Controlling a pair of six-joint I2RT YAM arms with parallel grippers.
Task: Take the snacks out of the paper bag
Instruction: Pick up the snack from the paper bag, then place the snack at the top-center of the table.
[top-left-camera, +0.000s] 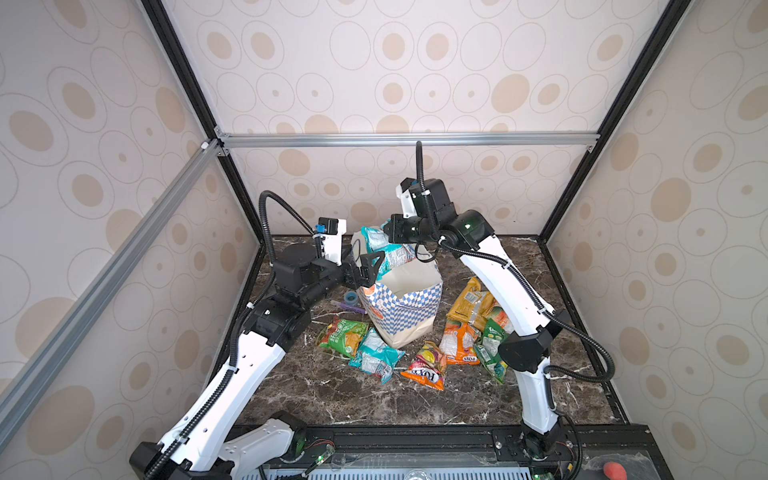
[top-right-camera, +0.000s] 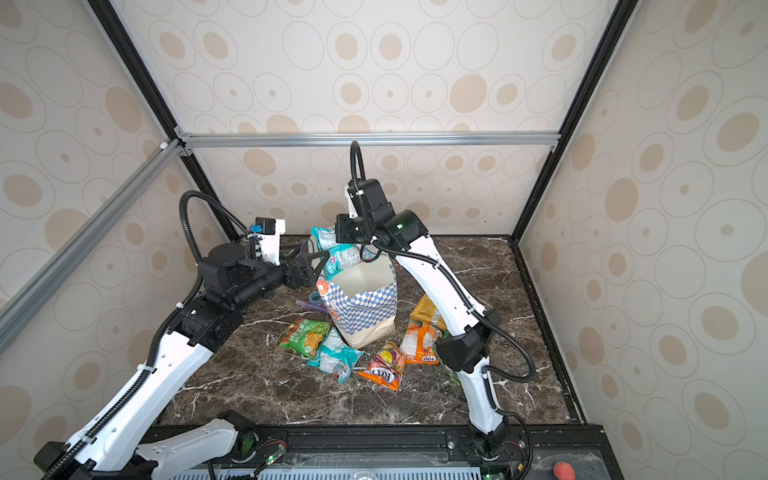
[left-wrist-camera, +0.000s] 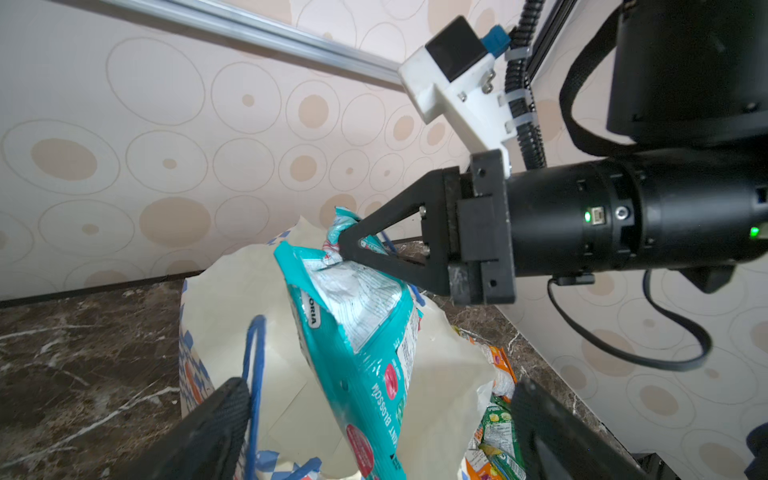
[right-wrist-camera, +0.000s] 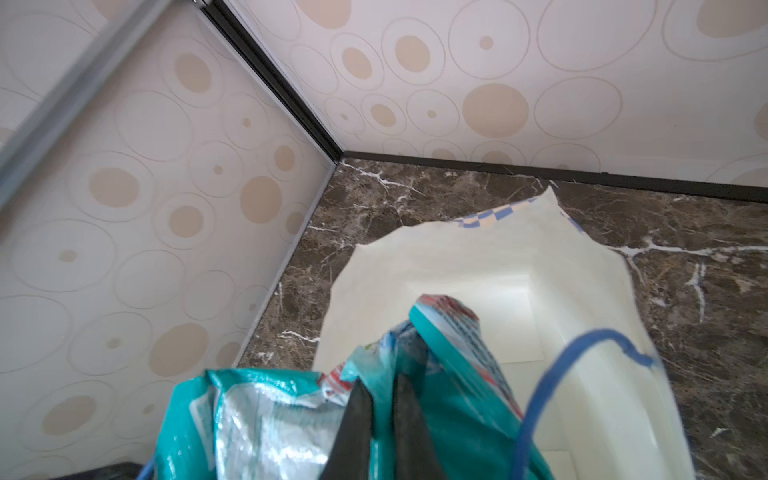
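Pinching teal snack (left-wrist-camera: 357, 332) over paper bag (top-left-camera: 411, 316) with right gripper (left-wrist-camera: 345, 245) clenched. Lift straight up, clear of blue cord handle (right-wrist-camera: 598, 332), beside wide-open left gripper (top-left-camera: 365, 266).

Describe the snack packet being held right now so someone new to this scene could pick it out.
Find the tall checkered paper bag standing mid-table. At its open mouth hangs a crinkled teal packet, its upper end pinched by the right gripper, jaws shut. The other teal packet lies flat on the marble in front of the bag.
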